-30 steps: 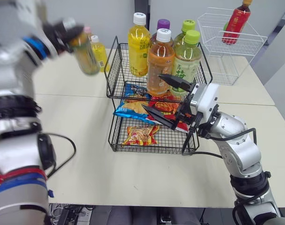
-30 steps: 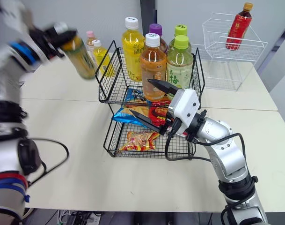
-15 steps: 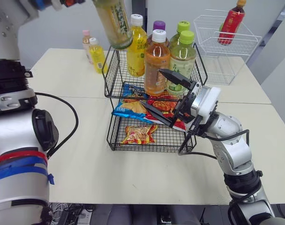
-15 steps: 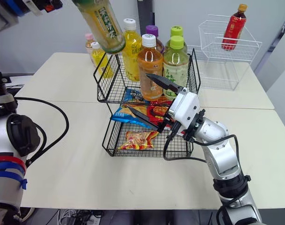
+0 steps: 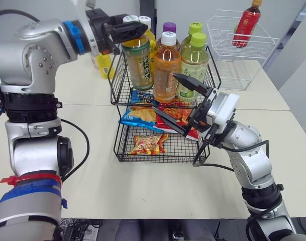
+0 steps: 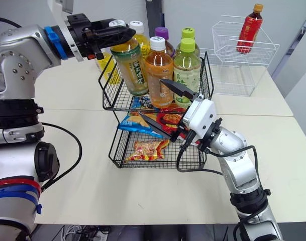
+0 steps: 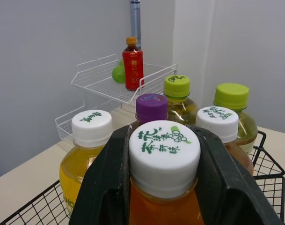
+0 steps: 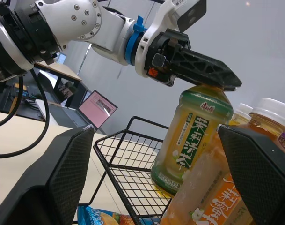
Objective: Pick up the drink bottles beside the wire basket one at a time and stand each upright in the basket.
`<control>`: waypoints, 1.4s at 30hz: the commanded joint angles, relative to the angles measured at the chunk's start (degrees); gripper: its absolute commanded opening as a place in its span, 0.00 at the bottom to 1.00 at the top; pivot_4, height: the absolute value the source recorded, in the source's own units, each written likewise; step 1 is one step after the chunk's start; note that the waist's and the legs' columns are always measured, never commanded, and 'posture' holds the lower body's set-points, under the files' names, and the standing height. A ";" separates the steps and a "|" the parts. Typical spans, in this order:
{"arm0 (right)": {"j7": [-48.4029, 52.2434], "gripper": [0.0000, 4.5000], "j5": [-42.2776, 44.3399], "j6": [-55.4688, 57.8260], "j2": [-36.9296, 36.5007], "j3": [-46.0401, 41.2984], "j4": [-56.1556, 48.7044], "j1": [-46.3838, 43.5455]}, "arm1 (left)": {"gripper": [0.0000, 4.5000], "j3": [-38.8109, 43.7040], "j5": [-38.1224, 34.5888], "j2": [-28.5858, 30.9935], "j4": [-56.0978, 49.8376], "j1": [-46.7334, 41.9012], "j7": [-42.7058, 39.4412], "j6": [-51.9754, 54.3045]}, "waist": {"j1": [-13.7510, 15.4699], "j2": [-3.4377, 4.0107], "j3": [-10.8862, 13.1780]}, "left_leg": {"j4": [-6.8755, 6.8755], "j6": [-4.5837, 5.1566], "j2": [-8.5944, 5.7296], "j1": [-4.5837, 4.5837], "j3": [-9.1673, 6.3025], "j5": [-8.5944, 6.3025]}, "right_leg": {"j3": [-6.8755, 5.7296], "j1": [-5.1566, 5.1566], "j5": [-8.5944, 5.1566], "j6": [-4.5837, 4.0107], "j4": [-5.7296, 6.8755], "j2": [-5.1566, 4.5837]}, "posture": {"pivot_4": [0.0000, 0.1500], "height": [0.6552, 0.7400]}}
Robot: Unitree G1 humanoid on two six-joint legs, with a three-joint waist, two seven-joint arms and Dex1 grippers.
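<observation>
Looks like a robotics lab or a spare office room to me, not an actual shop. You've got bare grey walls (image 5: 183,10), plain cream tables (image 5: 142,186) pushed together, and an open laptop (image 8: 99,108) back behind the left gripper (image 5: 126,30). The black wire basket (image 5: 158,161) of snack bags (image 5: 149,144) and drink bottles (image 5: 165,70) by the right gripper (image 5: 164,92), plus the white wire rack (image 5: 253,50) beyond it, look like a mock store shelf.

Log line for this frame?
phase: placing; left jaws: shut on green-tea plastic bottle in top tier of black wire basket; right jaws: open, before basket; waiting: small yellow bottle beside basket
</observation>
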 commanded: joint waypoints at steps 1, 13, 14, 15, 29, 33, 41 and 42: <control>-1.08 1.00 -0.31 0.35 -0.08 -0.97 -2.85 -0.68 | 0.30 1.30 0.03 0.43 -0.30 -1.43 -0.54 -2.82 | 0.01 0.00 0.00 | 0.00 0.00 0.00 0.00 0.00 0.00 | 0.01 0.00 0.00 0.00 0.00 0.00 | 1.00 1.00; -1.04 1.00 0.56 1.51 -0.57 -1.85 -2.98 -1.29 | 1.00 3.30 -1.25 2.24 2.14 -2.11 -2.39 -4.28 | 0.00 0.00 0.00 | 0.00 0.00 0.00 0.04 0.01 0.00 | 0.01 0.03 -0.01 0.01 0.00 0.00 | 1.00 1.00; -0.98 1.00 0.59 1.43 -0.57 -1.90 -2.87 -1.29 | 1.00 3.76 -1.58 2.40 2.16 -2.32 -2.33 -4.13 | 0.00 0.00 0.00 | 0.00 0.00 0.00 0.03 0.00 0.00 | 0.00 0.03 0.00 0.01 0.00 0.00 | 1.00 1.00; -1.20 1.00 0.20 0.10 -0.40 -2.32 -2.64 -1.39 | 1.00 4.55 -1.91 2.73 2.23 -2.61 -1.85 -3.85 | 0.00 0.00 0.00 | 0.00 0.00 0.00 0.04 0.00 0.00 | 0.00 0.03 0.00 0.01 0.00 0.00 | 1.00 1.00; -11.50 1.00 -2.47 -6.50 -11.17 -25.93 20.25 -13.68 | 1.00 15.94 5.55 12.88 3.23 9.12 8.52 -20.17 | 0.09 0.07 -0.05 | -0.09 -0.01 -0.02 0.33 0.17 0.00 | 0.13 0.20 0.01 -0.01 0.00 -0.01 | 1.00 1.00; -8.43 1.00 -1.21 -2.36 -14.70 -26.39 30.36 -10.56 | 1.00 18.88 6.63 13.72 4.55 20.76 8.40 -25.42 | 0.06 0.10 -0.07 | -0.15 -0.01 0.03 0.51 0.23 0.00 | 0.14 0.35 0.00 -0.05 0.00 -0.01 | 1.00 1.00; 5.67 1.00 -1.23 5.81 -22.15 -21.16 40.34 0.58 | 1.00 18.31 9.07 12.67 10.84 42.32 5.79 -31.57 | -0.13 0.16 -0.06 | -0.19 0.02 0.06 0.35 0.32 -0.01 | 0.19 0.15 -0.01 -0.05 -0.01 -0.02 | 1.00 1.00; 6.76 1.00 -0.48 7.06 -22.38 -21.16 40.47 1.32 | 1.00 17.72 9.16 12.35 10.86 43.77 5.42 -31.39 | -0.09 0.16 -0.06 | -0.18 0.02 0.07 0.35 0.30 -0.01 | 0.17 0.15 -0.01 -0.05 0.01 -0.02 | 1.00 1.00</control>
